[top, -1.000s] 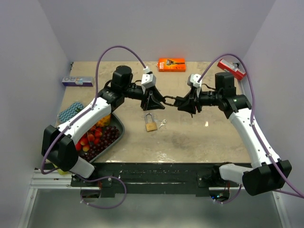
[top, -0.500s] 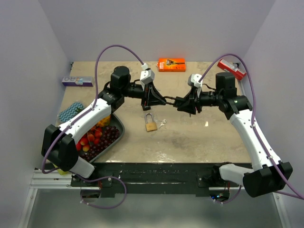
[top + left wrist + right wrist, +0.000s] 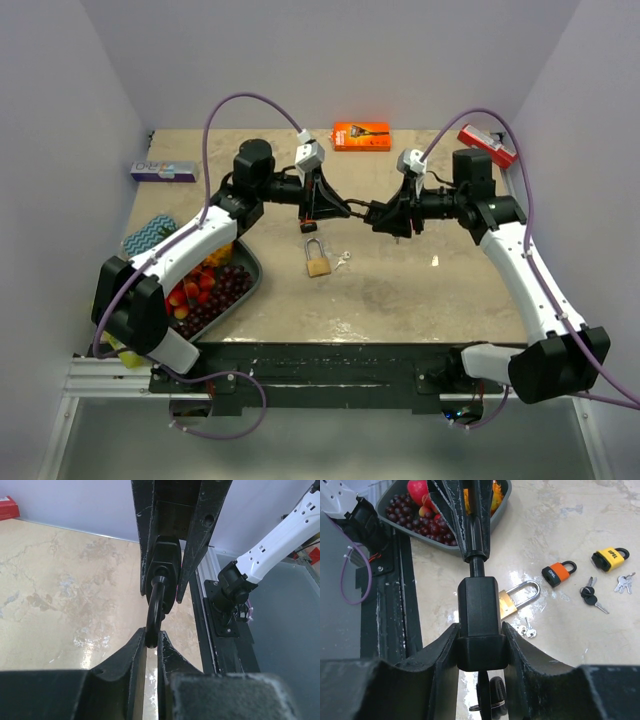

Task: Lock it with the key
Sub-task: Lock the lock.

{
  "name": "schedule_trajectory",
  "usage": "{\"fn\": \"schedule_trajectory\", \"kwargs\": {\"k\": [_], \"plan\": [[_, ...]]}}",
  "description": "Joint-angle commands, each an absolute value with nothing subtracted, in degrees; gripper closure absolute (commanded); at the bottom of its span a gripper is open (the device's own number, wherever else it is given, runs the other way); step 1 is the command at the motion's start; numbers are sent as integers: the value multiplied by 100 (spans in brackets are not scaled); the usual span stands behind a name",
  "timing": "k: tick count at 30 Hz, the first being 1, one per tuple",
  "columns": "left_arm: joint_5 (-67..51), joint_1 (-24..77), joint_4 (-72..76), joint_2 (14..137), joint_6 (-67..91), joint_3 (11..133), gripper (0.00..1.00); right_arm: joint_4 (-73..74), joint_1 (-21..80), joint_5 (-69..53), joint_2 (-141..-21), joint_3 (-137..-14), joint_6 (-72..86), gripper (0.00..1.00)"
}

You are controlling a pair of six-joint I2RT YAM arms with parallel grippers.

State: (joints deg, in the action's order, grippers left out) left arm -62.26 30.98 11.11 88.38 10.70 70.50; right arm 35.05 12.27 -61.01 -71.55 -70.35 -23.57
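While the left fingers (image 3: 131, 656) pinch the shackle (image 3: 154, 611) of the black lock (image 3: 477, 625), the right fingers (image 3: 440, 652) clamp its body above the surface's (image 3: 420, 295) middle, a brass lock (image 3: 318, 263) lying nearby.

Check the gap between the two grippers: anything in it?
A black padlock bridges it: the left gripper pinches its shackle, the right gripper clamps the other end. Clearest in the wrist views.

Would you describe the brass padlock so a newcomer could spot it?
On the tan table, find the grey fruit tray at left. Just right of it lies the brass padlock: gold body, long silver shackle, unlike the orange padlock and yellow padlock.
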Motion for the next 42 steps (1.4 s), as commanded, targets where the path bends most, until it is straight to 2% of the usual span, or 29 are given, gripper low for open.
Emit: {"fn": "schedule_trajectory", "kwargs": {"k": [1,19,24,28,30,37,39,42], "plan": [[-6565,3761,2065,9000,1397,7058,100,1882,1564,-6548,-7075,-7067,-1758,100],[-6970,4429,3417,9676,2715,6830,100,-17,2057,-6706,-7277,-6917,-1337,100],[-6970,4518,3375,9651,2892,6618,100,-615,2066,-6785,-7269,-6847,-1108,100],[-6812,4211,3357,9370,3085,6329,100,-21,1811,-6899,-7199,-6926,-1404,100],[-6645,3930,2817,9125,2674,6319,100,525,1592,-6943,-7111,-6943,-1686,100],[-6135,3085,1224,8605,1041,6530,100,3537,1038,-6926,-7207,-7426,-3890,100],[-6056,3050,645,8473,643,6557,100,3910,976,-6882,-7251,-7540,-4182,100],[-6047,3059,693,8411,483,6452,100,4061,976,-6926,-7277,-7602,-4289,100]]}}
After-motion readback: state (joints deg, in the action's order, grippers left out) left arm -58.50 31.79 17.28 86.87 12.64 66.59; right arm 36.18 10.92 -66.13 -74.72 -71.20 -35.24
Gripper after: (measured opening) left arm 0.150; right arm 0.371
